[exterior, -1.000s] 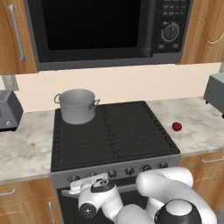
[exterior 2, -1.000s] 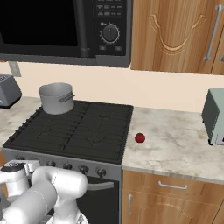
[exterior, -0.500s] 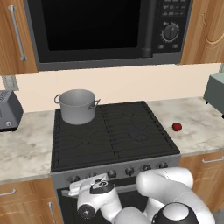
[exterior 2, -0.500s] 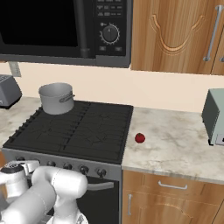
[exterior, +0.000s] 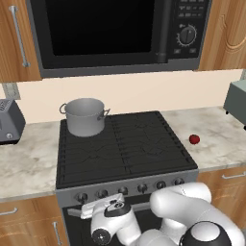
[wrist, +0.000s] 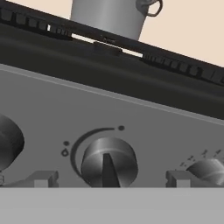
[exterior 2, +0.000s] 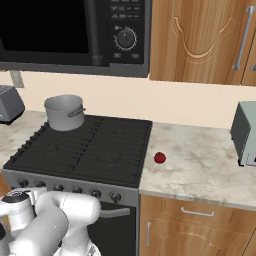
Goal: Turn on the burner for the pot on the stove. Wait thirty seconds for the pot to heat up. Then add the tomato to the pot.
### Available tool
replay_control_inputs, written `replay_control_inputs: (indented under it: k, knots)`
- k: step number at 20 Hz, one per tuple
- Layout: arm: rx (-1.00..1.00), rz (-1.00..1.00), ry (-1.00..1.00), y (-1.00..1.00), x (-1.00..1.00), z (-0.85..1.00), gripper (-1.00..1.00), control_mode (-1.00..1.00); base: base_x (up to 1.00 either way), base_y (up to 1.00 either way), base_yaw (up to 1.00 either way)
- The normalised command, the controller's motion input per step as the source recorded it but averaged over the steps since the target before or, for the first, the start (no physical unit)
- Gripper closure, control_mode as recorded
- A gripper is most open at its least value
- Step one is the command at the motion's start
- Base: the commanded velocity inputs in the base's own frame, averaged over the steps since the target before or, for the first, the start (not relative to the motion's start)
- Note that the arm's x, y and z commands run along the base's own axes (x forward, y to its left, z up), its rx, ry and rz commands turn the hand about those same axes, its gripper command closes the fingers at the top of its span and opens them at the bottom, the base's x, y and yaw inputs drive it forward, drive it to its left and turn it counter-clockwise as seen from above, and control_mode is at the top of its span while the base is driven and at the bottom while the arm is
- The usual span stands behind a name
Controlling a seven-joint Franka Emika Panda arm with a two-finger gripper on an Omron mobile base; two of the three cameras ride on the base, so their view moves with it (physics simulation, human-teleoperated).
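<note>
Jaws [wrist: 109,178] spread wide either side of a stove [exterior: 125,149] knob [wrist: 108,162], freeing it. Pot [exterior: 84,116] beyond, above; tomato [exterior: 194,139] waiting on bench [exterior: 221,139].

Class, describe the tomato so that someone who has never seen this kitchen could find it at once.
Start at the black stove under the microwave. On the marble counter just right of it lies the tomato, alone. It is small, round and glossy red, the one red thing among grey and black.

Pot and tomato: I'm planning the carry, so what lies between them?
Bare stove grates and counter separate the pot and tomato, seen from both base views.
</note>
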Motion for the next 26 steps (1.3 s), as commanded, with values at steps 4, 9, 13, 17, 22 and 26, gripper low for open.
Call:
replay_control_inputs:
  k: [4,9,13,17,22,26]
  knots:
    - [0.00,0.00,0.00,0.00,0.01,0.00,-1.00,-1.00,0.00,0.00,0.00]
    - [0.00,0.00,0.00,0.00,0.18,0.00,-1.00,-1.00,0.00,0.00,0.00]
    - [0.00,0.00,0.00,0.00,0.24,-0.13,-1.00,-1.00,0.00,0.00,0.00]
    - [-0.06,0.00,0.01,0.00,0.04,-0.54,-1.00,-1.00,0.00,0.00,0.00]
    - [-0.03,0.00,0.00,0.00,0.11,-0.30,-1.00,-1.00,0.00,0.00,0.00]
    - [0.00,0.00,-0.03,0.00,0.03,-0.01,-1.00,-1.00,0.00,0.00,0.00]
